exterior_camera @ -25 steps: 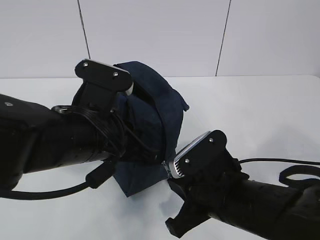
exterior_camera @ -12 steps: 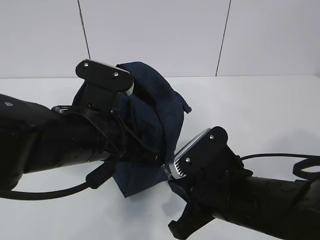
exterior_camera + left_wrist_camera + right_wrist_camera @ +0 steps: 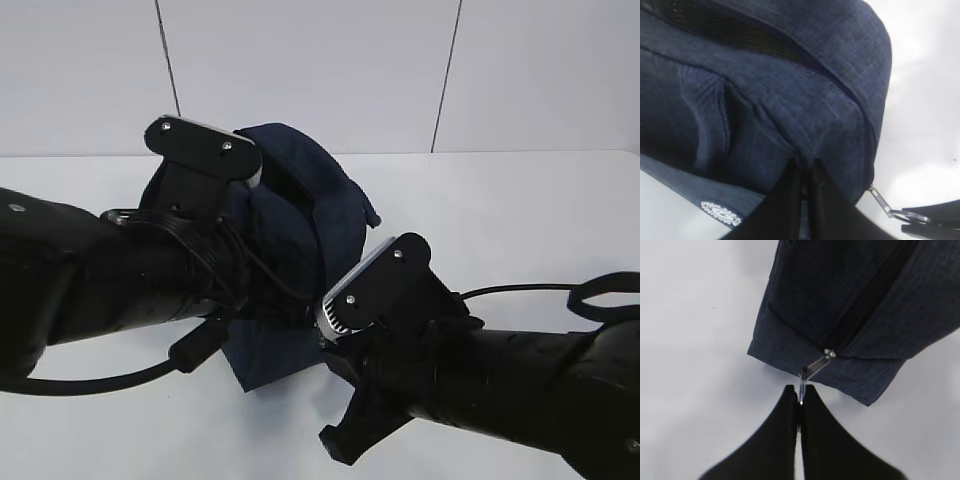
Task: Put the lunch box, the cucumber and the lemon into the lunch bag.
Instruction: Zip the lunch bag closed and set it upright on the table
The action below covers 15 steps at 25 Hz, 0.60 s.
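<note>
The navy lunch bag (image 3: 300, 215) stands on the white table between my two arms, its flap bulging upward. My left gripper (image 3: 804, 172) is shut on a fold of the bag's side fabric, just above the round white logo (image 3: 720, 212). My right gripper (image 3: 801, 390) is shut on the metal ring pull (image 3: 802, 381) of the zipper, at the bag's lower corner. The pull tab (image 3: 818, 364) runs taut from the slider to the ring. In the left wrist view the same zipper pull (image 3: 884, 202) shows at the lower right. Lunch box, cucumber and lemon are out of view.
Both black arms fill the front of the exterior view, with the right arm's cable (image 3: 510, 291) looping over the white table (image 3: 520, 210). A white panelled wall (image 3: 320, 70) stands behind the table.
The right arm has shifted left and slightly up toward the bag, still holding the ring pull. The bag's lower corner has shifted slightly left with it. The left arm has barely moved.
</note>
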Motion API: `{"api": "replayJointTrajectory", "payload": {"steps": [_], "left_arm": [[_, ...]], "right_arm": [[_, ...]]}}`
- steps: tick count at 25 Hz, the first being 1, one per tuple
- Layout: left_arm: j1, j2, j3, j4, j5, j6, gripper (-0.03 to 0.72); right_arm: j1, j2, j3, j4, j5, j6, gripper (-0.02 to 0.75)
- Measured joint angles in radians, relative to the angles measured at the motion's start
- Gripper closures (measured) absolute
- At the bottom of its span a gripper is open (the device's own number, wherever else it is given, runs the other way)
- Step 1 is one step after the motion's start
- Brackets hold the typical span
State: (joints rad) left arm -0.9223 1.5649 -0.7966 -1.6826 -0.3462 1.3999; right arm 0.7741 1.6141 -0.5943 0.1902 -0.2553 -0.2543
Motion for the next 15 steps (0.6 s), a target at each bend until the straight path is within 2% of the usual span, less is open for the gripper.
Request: {"api": "replayJointTrajectory", "payload": {"steps": [6,15], "left_arm": [[0.000,0.000,0.000,0.000,-0.017,0.000,0.695],[0.000,0.000,0.000,-0.003,-0.022,0.000,0.695]], "right_arm": [[0.000,0.000,0.000,0.079,0.004,-0.084,0.730],[0.000,-0.019,-0.026,0.093,0.011,-0.122,0.730]]}}
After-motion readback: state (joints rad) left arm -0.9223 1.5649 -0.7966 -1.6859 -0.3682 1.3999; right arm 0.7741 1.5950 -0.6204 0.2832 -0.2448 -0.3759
